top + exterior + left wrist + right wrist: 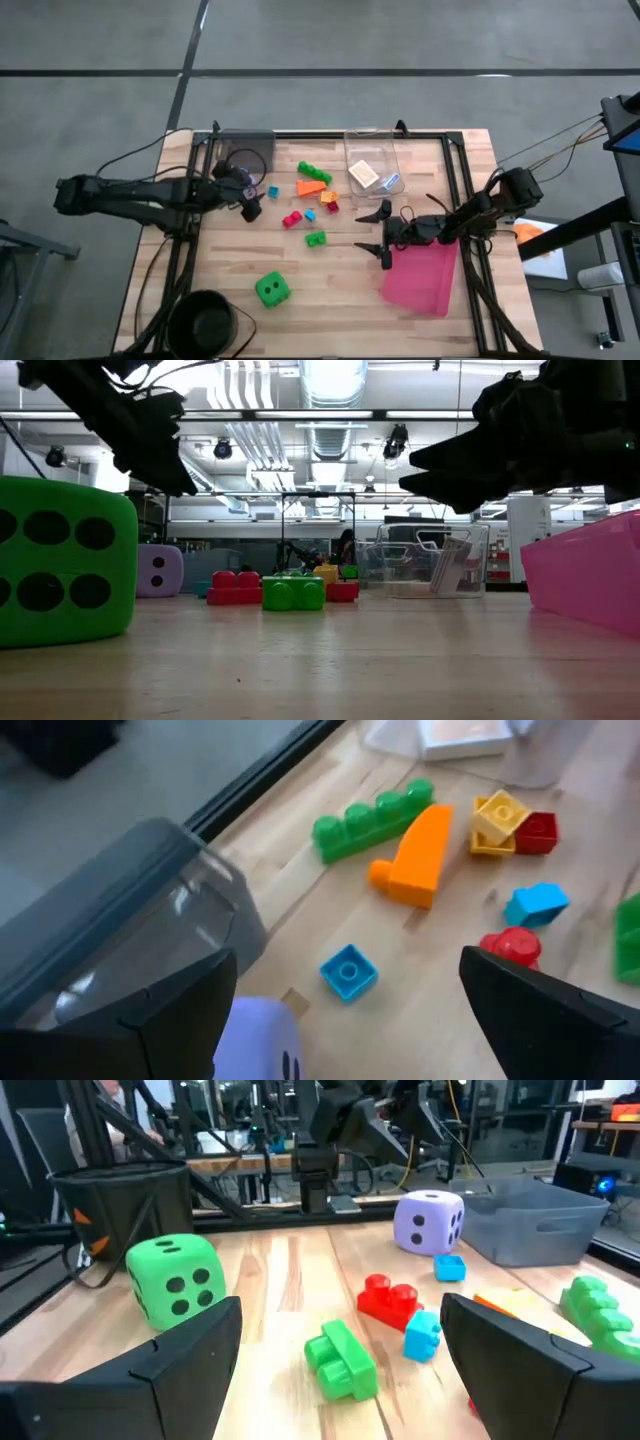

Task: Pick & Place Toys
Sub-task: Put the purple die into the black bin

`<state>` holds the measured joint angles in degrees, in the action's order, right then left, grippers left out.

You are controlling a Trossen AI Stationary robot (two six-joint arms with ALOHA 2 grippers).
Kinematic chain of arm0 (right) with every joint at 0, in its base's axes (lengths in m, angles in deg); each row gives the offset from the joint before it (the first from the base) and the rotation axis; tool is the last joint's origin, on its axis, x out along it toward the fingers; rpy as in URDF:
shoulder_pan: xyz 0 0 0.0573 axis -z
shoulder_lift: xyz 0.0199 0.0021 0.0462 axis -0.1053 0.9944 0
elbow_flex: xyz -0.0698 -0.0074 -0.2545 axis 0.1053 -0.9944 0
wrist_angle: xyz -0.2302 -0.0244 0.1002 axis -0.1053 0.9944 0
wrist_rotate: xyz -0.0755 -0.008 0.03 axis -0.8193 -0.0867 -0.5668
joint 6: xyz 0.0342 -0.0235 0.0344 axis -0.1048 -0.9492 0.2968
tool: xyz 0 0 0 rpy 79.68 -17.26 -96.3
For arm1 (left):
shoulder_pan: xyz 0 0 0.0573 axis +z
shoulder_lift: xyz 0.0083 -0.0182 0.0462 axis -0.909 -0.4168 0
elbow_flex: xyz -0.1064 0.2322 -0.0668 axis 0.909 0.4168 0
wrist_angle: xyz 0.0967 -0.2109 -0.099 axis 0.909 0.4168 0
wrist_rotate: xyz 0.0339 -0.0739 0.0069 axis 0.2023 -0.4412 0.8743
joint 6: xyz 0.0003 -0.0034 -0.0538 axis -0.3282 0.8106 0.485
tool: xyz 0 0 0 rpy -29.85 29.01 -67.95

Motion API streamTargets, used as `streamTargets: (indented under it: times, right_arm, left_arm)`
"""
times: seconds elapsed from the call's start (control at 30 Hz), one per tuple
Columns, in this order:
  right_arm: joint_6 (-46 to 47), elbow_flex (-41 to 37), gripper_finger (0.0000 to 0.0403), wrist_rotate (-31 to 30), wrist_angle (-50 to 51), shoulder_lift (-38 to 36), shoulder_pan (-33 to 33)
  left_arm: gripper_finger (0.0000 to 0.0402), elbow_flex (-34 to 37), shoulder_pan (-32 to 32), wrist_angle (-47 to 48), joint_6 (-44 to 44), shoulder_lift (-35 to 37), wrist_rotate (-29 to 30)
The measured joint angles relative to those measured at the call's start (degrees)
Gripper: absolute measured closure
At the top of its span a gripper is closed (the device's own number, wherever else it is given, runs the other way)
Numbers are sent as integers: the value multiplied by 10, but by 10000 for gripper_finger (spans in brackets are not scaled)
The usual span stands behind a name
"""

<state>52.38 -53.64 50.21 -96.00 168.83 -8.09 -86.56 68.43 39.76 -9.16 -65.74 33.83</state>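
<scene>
Left gripper (250, 203): fingers spread, empty, hovering over the purple die (429, 1221) at the table's left, beside the grey bin (245, 151).
Right gripper (380, 232): fingers spread, holding nothing, beside the pink tray (425, 280), facing left toward the bricks.
Nearby piece: the small green brick (316, 238) lies just left of the right gripper.
Brick's long axis: roughly left to right, I judge, so it points at the gripper.
Green die (272, 289): near edge, well apart from both grippers.
Long green brick (370, 815): far side, touching the orange brick (415, 870).

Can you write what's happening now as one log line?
left hand: open, over purple die | right hand: open, empty | green die: on table
</scene>
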Motion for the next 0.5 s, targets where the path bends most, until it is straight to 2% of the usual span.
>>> streamTargets:
  times: [0.17,0.5]
  right_arm:
    - [-17,2,63,-2,-15,-6,-3]
    - [-83,2,63,-3,-17,-26,3]
  left_arm:
    - [19,-11,11,12,51,-44,0]
    - [19,-11,51,29,122,-177,4]
